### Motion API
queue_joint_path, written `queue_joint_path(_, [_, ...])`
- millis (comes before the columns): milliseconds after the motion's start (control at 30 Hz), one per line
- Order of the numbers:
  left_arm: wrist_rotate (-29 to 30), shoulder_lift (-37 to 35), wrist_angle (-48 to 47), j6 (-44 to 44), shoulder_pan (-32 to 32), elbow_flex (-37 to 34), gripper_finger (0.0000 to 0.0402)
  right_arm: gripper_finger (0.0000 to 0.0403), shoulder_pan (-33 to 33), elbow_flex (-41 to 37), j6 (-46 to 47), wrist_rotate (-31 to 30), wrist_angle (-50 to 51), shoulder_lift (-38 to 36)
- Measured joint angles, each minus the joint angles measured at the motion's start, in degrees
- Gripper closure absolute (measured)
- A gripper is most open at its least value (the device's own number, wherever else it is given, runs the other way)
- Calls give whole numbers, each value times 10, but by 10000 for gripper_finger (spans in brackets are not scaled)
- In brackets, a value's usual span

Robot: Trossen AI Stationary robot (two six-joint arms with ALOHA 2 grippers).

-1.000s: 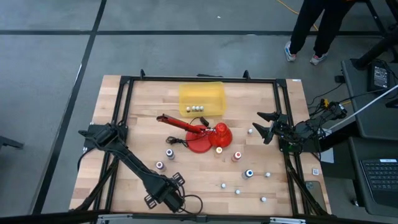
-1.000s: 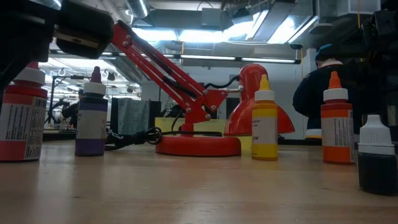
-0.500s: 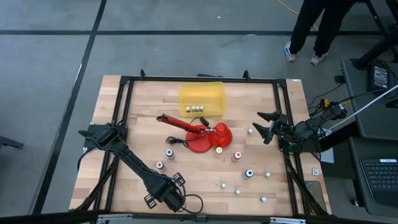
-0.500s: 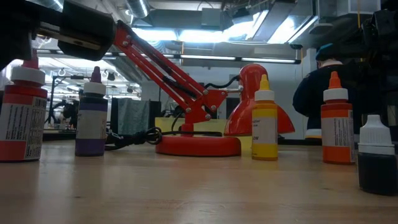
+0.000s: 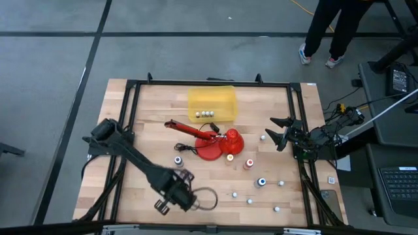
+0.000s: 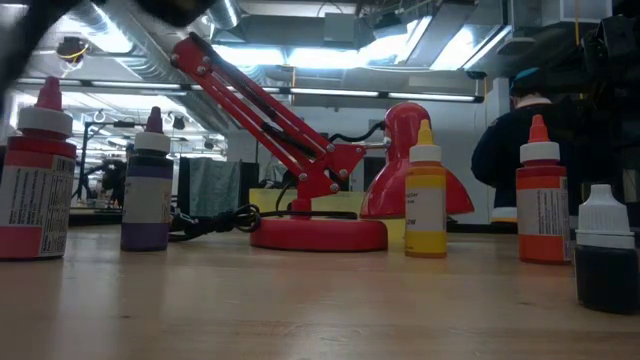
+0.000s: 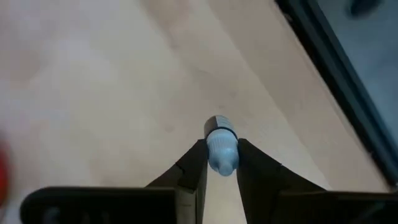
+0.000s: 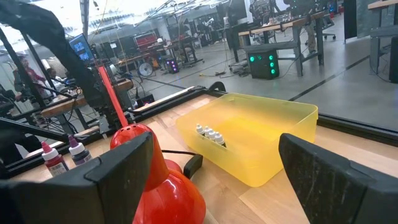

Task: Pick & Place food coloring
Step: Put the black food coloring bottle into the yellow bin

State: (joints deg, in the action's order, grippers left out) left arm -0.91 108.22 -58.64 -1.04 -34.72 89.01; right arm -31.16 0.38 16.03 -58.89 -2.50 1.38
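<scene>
Pale-capped and small, one food coloring bottle [image 7: 221, 155] is pinched between the jaws of the left gripper [image 7: 221, 145], which are clamped on its cap with the body poking out past the fingertips. That grip looks meant to carry it clear of the wooden table [image 7: 93, 93]; I cannot tell the bottle's colour. Ahead of those jaws, beyond the purple bottle [image 5: 177, 160] and the red lamp-like thing [image 5: 212, 151], the yellow bin [image 5: 196, 98] seems the likely drop point, while the right gripper [image 5: 275, 129] waits with jaws apart and nothing between them.
</scene>
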Motion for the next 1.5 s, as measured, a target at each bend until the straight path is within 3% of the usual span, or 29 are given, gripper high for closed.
queue_joint_path(300, [40, -23, -151, -100, 121, 159, 337, 56, 0, 0, 0, 0, 0, 0])
queue_joint_path(667, [41, -19, -182, -102, 353, 281, 338, 56, 0, 0, 0, 0, 0, 0])
queue_joint_path(967, [43, 49, -160, -49, 502, 315, 338, 56, 0, 0, 0, 0, 0, 0])
queue_joint_path(1500, [71, 177, -225, -37, 614, 330, 338, 56, 0, 0, 0, 0, 0, 0])
